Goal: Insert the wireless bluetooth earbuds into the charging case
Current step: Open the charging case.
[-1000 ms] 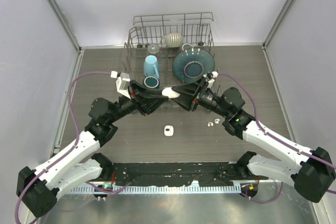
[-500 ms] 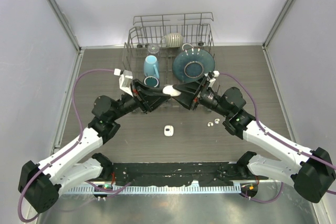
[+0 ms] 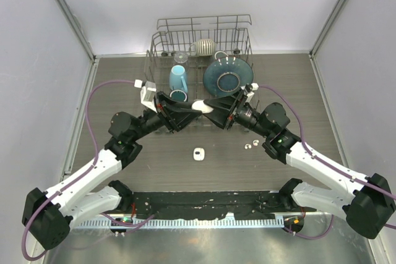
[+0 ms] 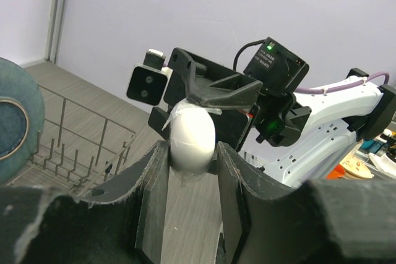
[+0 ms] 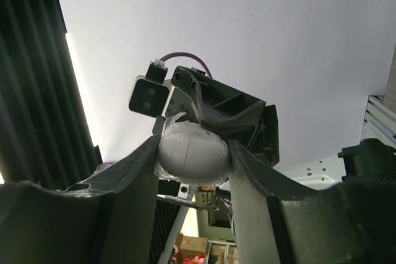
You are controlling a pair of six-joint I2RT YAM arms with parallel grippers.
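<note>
I see left gripper (image 4: 192,157), right gripper (image 5: 192,153) both pinching charging case (image 3: 201,107) midair; earbuds (image 3: 247,147) on table (image 3: 154,159), close together

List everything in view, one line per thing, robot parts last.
white pebble-shaped plastic case: 1, white, in the air before the rack
small white case: 1, white, table centre
tiny glossy white earbuds: 2 seen, white, table, right of the small case
wire dish rack: 1, grey, table's far side
tall cup: 1, light blue, in rack
glazed bowl: 1, dark teal, in rack
ribbed round item: 1, beige, rack's back
left gripper: black, closed on pebble case
right gripper: black, closed on pebble case
</note>
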